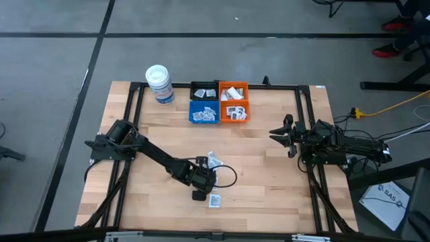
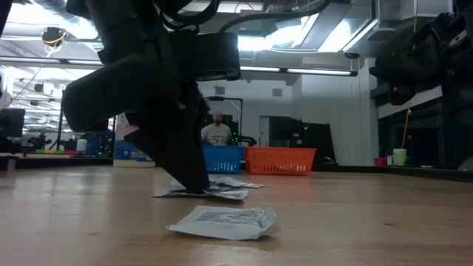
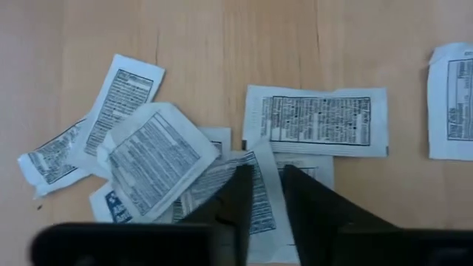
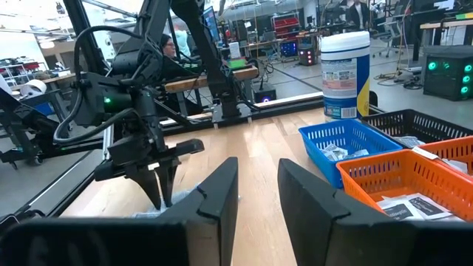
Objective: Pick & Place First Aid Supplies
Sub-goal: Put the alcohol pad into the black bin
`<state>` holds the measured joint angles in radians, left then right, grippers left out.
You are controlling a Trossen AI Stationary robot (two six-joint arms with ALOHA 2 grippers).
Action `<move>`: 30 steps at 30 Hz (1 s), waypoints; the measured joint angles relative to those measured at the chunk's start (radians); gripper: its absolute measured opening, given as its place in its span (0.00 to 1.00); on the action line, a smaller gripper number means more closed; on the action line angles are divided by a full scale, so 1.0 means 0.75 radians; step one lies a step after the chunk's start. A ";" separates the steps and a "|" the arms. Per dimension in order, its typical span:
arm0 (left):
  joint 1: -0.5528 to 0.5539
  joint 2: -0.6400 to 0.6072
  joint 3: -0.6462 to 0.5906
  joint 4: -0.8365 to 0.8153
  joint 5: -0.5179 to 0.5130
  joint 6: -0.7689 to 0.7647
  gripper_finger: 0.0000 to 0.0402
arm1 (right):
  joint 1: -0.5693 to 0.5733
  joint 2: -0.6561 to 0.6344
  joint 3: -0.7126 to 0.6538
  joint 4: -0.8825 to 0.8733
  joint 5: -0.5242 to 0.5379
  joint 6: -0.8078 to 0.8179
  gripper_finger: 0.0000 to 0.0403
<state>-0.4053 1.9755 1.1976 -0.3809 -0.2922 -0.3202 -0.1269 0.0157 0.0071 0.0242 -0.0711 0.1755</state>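
Note:
Several small white first aid sachets (image 3: 151,159) with black print lie in a loose overlapping pile (image 1: 213,160) on the wooden table, near its middle. One more sachet (image 1: 215,200) lies alone nearer the front edge. My left gripper (image 3: 260,193) points steeply down into the pile (image 2: 211,190) and is closing on one sachet. My right gripper (image 1: 283,133) waits open at the table's right side, level, with nothing between its fingers (image 4: 222,192). My left gripper is closing to pinch one printed sachet of the pile by its edge (image 3: 263,185) between its two fingers (image 3: 238,203). The fingers come from above, slanting down. The sachet lies on the others and on the table (image 2: 222,193), not lifted.
At the far middle stand small bins with sachets: a blue one (image 1: 203,111), two orange ones (image 1: 234,109) and a black one (image 1: 203,92). A white lidded tub (image 1: 159,84) stands left of them. A black frame (image 1: 134,101) borders the table. A person (image 2: 216,131) sits in the room behind.

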 joint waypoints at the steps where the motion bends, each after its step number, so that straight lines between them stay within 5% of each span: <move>1: 0.000 0.001 0.000 0.001 0.002 0.000 0.14 | 0.000 0.000 0.000 0.000 -0.001 0.000 0.25; 5: 0.000 -0.001 -0.001 -0.001 0.002 0.000 0.02 | 0.000 0.000 0.000 0.000 0.000 0.000 0.25; 18: 0.004 -0.169 -0.009 0.036 0.166 -0.019 0.00 | 0.000 0.000 0.000 0.000 0.000 0.000 0.25; 30: 0.131 -0.249 -0.007 0.279 0.519 -0.010 0.00 | 0.000 0.000 0.001 0.000 -0.001 0.000 0.25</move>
<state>-0.3069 1.7885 1.1927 -0.1714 0.0967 -0.3275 -0.1272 0.0156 0.0074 0.0242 -0.0715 0.1753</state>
